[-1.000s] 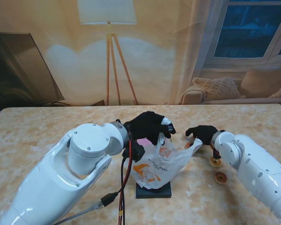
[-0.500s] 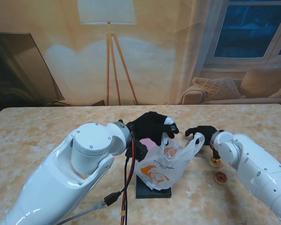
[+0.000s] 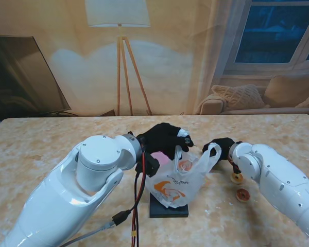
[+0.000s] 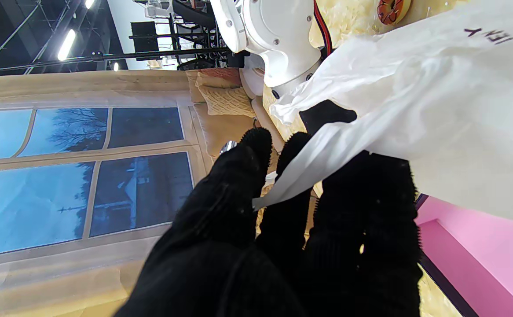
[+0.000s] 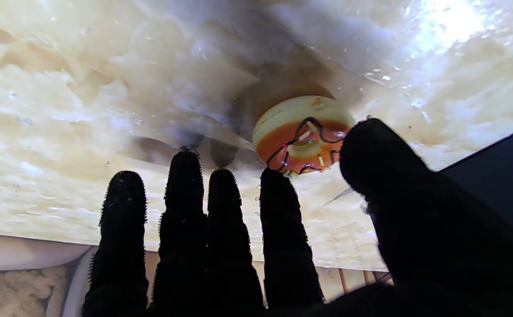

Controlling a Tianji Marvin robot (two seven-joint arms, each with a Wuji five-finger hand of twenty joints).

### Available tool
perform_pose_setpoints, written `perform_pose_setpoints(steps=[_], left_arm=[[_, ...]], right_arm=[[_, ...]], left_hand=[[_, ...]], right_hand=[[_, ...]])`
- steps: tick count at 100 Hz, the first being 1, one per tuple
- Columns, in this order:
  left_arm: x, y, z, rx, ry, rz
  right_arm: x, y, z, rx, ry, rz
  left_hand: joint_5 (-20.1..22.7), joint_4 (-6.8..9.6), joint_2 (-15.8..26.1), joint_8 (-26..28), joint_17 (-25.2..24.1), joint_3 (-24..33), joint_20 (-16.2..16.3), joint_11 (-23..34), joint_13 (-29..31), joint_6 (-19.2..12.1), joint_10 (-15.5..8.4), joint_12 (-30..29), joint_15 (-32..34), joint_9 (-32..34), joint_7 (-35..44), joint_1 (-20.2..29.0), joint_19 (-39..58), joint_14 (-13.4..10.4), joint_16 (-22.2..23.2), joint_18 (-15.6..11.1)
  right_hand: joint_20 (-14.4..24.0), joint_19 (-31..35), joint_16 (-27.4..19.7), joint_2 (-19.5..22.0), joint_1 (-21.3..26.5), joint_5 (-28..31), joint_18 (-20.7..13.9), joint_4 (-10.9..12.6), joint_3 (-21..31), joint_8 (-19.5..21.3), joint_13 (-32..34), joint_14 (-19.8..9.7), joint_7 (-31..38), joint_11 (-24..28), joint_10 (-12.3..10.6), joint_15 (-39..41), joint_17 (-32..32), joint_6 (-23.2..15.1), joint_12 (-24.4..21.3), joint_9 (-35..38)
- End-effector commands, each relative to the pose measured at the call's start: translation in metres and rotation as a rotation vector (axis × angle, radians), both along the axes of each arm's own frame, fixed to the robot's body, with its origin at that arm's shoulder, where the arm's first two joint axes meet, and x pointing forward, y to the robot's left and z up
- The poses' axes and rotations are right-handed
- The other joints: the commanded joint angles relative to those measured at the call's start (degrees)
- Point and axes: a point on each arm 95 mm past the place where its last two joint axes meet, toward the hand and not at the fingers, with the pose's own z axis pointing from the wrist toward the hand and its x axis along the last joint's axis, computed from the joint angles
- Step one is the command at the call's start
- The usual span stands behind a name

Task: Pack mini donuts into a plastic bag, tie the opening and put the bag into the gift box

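while the left hand (image 3: 165, 139) pinches the plastic bag (image 3: 177, 177) handle above the gift box (image 4: 472, 246), the right hand (image 3: 222, 147) hovers open over an iced mini donut (image 5: 302, 134) beside the bag; it should grip it, lift clear, then drop it through the mouth.

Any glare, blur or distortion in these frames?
Stand view: soft but evenly lit, no glare. Left wrist view: strong wide-angle bending; the bag is bright but not clipped, glove a textureless black. Right wrist view: blown-out glare on the table in one corner, the donut sharp, fingers in silhouette.
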Motion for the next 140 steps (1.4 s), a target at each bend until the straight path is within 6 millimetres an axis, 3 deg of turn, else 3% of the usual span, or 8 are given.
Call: perform_pose_setpoints(steps=[1, 18, 25, 41, 70, 93, 107, 140], left_arm=[[-0.003, 0.0, 0.001, -0.007, 0.0, -0.017], [-0.003, 0.0, -0.001, -0.007, -0.001, -0.021], [-0.004, 0.0, -0.001, -0.006, 0.0, -0.022], [-0.004, 0.0, -0.001, -0.005, -0.001, -0.021], [-0.004, 0.001, -0.002, 0.002, -0.001, -0.021], [-0.003, 0.003, -0.003, 0.005, -0.004, -0.019], [-0.003, 0.003, -0.003, 0.004, -0.005, -0.018], [-0.004, 0.004, -0.003, 0.003, -0.004, -0.026]], right_arm=[[-0.007, 0.005, -0.011, -0.021, 0.038, 0.024], [-0.008, 0.008, -0.013, -0.038, 0.034, 0.053], [-0.009, 0.01, -0.013, -0.04, 0.034, 0.06], [-0.013, 0.012, -0.014, -0.036, 0.038, 0.073], [-0.024, 0.018, -0.009, -0.021, 0.047, 0.059], [-0.029, 0.021, -0.004, -0.003, 0.071, 0.075], [-0.028, 0.022, -0.004, 0.005, 0.072, 0.081], [-0.031, 0.017, 0.009, 0.103, 0.029, 0.059]], left_hand=[[-0.2, -0.79, 0.7, 0.4, 0.1, -0.9, -1.0, 0.1, -0.9, -1.8, -1.0, 0.0, -0.4, -1.3, 1.6, 1.9, -0.1, -0.7, -0.1, -2.3], [-0.2, -0.79, 0.7, 0.4, 0.1, -0.9, -0.9, 0.1, -0.8, -1.9, -1.0, 0.1, -0.3, -1.2, 1.7, 1.9, 0.0, -0.7, -0.1, -2.2], [-0.2, -0.78, 0.6, 0.4, 0.1, -0.8, -0.9, 0.1, -0.8, -1.8, -0.9, 0.1, -0.3, -1.2, 1.7, 1.9, 0.0, -0.6, -0.1, -2.1], [-0.1, -0.76, 0.5, 0.4, 0.1, -0.7, -0.6, 0.2, -0.7, -1.8, -0.9, 0.3, 0.0, -1.1, 1.8, 1.9, 0.4, -0.5, 0.1, -1.9], [0.0, -0.75, 0.4, 0.5, 0.2, -0.6, -0.1, 0.2, -0.7, -1.7, -0.7, 0.5, 0.5, -0.9, 1.8, 1.9, 1.1, -0.1, 0.5, -1.7], [0.0, -0.78, 0.4, 0.5, 0.2, -0.7, 0.0, 0.2, -0.7, -1.7, -0.6, 0.6, 0.6, -0.9, 1.8, 1.9, 1.2, -0.1, 0.5, -1.6], [0.0, -0.74, 0.4, 0.5, 0.2, -0.6, 0.1, 0.2, -0.7, -1.7, -0.7, 0.6, 0.7, -0.9, 1.8, 1.9, 1.3, 0.0, 0.6, -1.7], [0.1, -0.77, 0.4, 0.5, 0.2, -0.7, 0.3, 0.3, -0.6, -1.6, -0.5, 0.6, 0.9, -0.8, 1.8, 1.9, 1.5, 0.0, 0.7, -1.5]], right_hand=[[-0.9, -0.5, -1.3, -2.5, -1.8, 3.6, -0.2, -0.4, 1.6, 4.1, -1.1, 0.3, 6.0, -0.8, 1.6, -1.1, -0.7, -3.4, -0.2, -1.9], [-1.0, -0.7, -2.6, -3.9, -1.8, 1.6, 0.1, -0.6, 3.0, 20.5, -1.0, 1.0, 21.0, -1.3, 2.1, -2.5, -0.7, -8.1, -1.0, -1.1], [-1.1, -0.6, -3.3, -4.7, -1.7, 0.9, 0.2, -0.7, 3.8, 25.1, 0.5, 1.1, 26.1, -1.9, 2.3, -3.3, -0.1, -10.3, -1.9, 1.0], [-1.3, 0.0, -4.3, -7.3, -0.2, -0.5, 0.5, -4.8, 4.8, 31.7, 6.9, 1.0, 36.0, -2.6, 1.4, -4.5, 4.0, -15.2, -4.3, 8.2], [0.5, 9.2, 0.8, -8.3, 2.6, -2.0, -5.3, -5.8, 5.8, 33.1, 27.1, -8.8, 41.9, 10.1, -11.0, 4.3, 23.8, -18.9, -2.4, 24.3], [2.1, 11.2, 3.4, -13.5, 10.0, -0.4, -9.0, -10.5, 6.1, 30.5, 32.2, -12.1, 41.9, 12.4, -14.3, 7.7, 30.3, -18.0, -2.1, 29.1], [3.5, 11.8, 4.7, -14.1, 15.8, 1.5, -10.3, -10.3, 7.4, 29.2, 33.8, -13.9, 41.9, 14.0, -16.2, 10.6, 32.8, -18.8, -0.2, 30.6], [5.1, 11.2, 5.0, -13.7, 17.2, 5.1, -10.2, -10.0, 7.5, 27.8, 34.1, -14.0, 42.3, 14.5, -16.1, 12.1, 33.7, -20.5, 0.4, 31.6]])
